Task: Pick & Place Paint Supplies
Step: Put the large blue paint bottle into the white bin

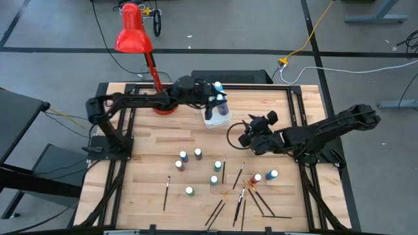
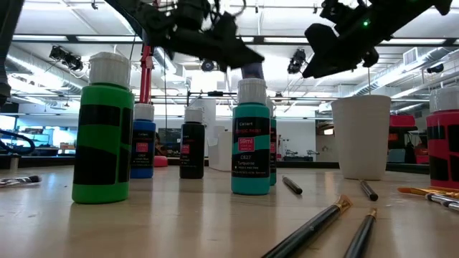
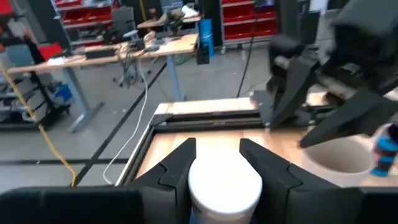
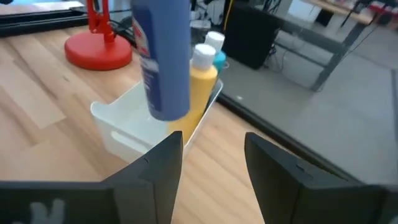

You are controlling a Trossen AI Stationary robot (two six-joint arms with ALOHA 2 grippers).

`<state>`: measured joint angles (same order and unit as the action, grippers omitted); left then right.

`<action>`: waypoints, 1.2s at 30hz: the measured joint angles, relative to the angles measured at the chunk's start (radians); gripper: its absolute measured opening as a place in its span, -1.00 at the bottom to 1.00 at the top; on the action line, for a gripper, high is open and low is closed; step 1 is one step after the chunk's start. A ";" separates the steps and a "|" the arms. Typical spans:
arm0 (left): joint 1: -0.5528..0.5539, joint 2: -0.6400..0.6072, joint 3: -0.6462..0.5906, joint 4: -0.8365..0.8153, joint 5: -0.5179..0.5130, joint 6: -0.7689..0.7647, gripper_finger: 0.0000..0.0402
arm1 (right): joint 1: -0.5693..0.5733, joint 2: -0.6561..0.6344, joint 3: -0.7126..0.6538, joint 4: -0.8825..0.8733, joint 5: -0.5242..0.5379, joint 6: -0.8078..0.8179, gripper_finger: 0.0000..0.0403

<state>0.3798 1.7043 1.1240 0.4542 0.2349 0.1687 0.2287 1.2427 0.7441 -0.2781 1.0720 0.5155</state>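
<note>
Above the centre of the high view, we see the left gripper (image 1: pixel 217 98) hanging over the white tub (image 1: pixel 216 117), which sits on the wooden table (image 1: pixel 144 147) just right of the red desk lamp (image 1: pixel 134 32). Its fingers (image 3: pixel 177 168) are clamped on the white cap of a blue paint bottle (image 4: pixel 163 56) — in the right wrist view the bottle hangs upright above the tub's open mouth, its base not touching the floor of the tub. A yellow bottle (image 4: pixel 200 84) and a teal one (image 4: pixel 214 50) already stand inside the tub at its far corner.

Right of centre in the high view, the right gripper (image 1: pixel 247 134) waits near the tub, its fingers (image 4: pixel 158 165) parted and holding nothing.

Across the lower middle of the high view, the rest of the supplies lie scattered — loose white-capped bottles (image 1: pixel 198 154) standing apart from one another, and thin paintbrushes (image 1: pixel 224 170) lying flat at mixed angles, several bunched at the lower right. In the low view a green bottle (image 2: pixel 104 129) stands at left, a teal bottle (image 2: pixel 251 140) at centre, with brushes (image 2: pixel 308 229) lying in the foreground.
</note>
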 joint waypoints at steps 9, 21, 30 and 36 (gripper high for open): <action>0.001 0.146 0.001 0.099 -0.052 -0.062 -0.40 | 0.001 0.018 0.000 0.001 -0.105 0.031 -0.13; 0.012 0.163 0.002 0.117 -0.104 -0.086 -0.40 | 0.001 0.018 0.000 0.011 -0.120 0.031 -0.13; 0.012 0.126 0.002 0.094 -0.137 -0.087 -0.46 | 0.000 0.018 0.000 0.016 -0.127 0.028 -0.13; -0.018 -0.008 0.002 0.056 -0.065 -0.076 -0.46 | 0.000 0.018 0.000 0.022 -0.182 0.024 -0.13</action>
<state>0.3622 1.6963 1.1255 0.5100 0.1695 0.0927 0.2283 1.2606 0.7441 -0.2566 0.8902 0.5394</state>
